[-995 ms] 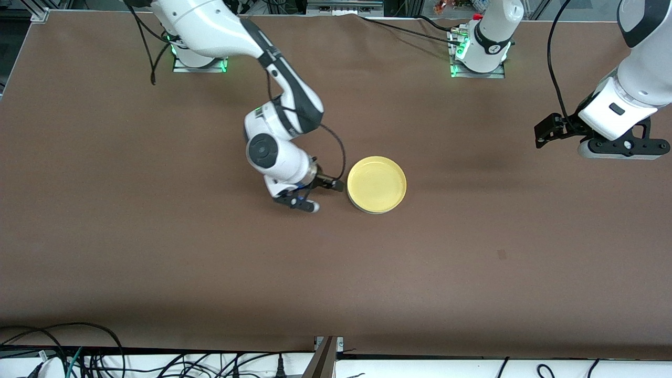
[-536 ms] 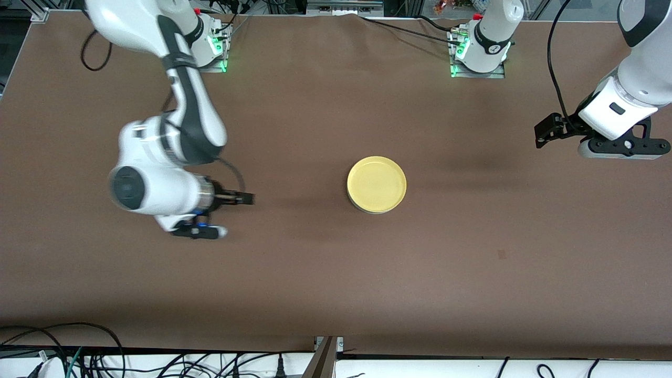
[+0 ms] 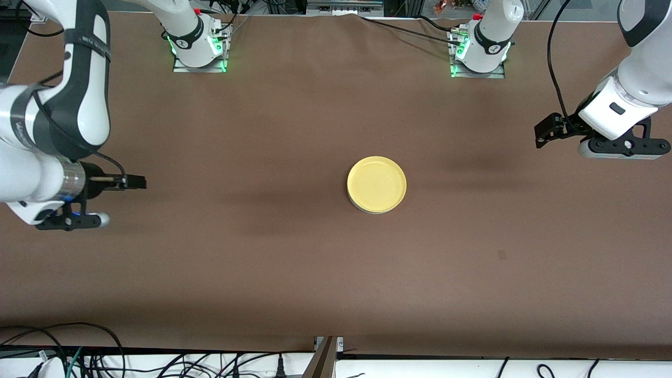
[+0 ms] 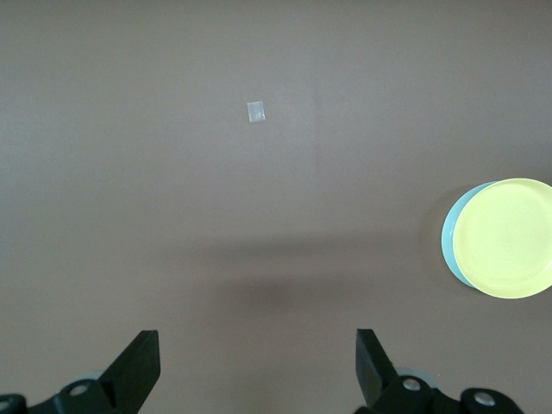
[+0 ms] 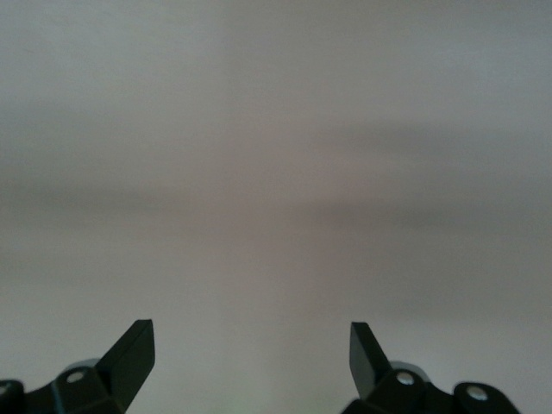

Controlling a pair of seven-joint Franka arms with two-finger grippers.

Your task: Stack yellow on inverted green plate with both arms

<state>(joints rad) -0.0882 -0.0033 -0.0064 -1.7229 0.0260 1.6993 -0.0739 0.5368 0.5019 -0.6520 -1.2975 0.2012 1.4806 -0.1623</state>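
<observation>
Plates sit stacked near the middle of the brown table (image 3: 262, 273): the yellow plate (image 3: 376, 184) lies right side up on the green plate (image 3: 374, 210), of which the front view shows only a thin pale edge along the side nearer the camera. In the left wrist view the yellow plate (image 4: 504, 238) covers most of the green plate (image 4: 448, 244), leaving a mint crescent along one side, so the two are slightly offset rather than exactly centred. Both plates rest flat, untouched by either arm. Right gripper (image 3: 134, 182) hangs over bare table at the right arm's end, well apart from the stack, with its wrist turned so the fingers point mostly down at the table; in the right wrist view its fingers (image 5: 129, 349) are spread wide with nothing between them, over plain tabletop. Left gripper (image 3: 546, 131) hangs over the left arm's end of the table, also well apart from the plates; its fingers (image 4: 138, 366) are likewise spread and empty. A small pale square mark (image 4: 256, 112) lies on the table surface in the left wrist view, apart from the stack, and shows in the front view as a faint patch (image 3: 502, 254) nearer the camera than the plates.
</observation>
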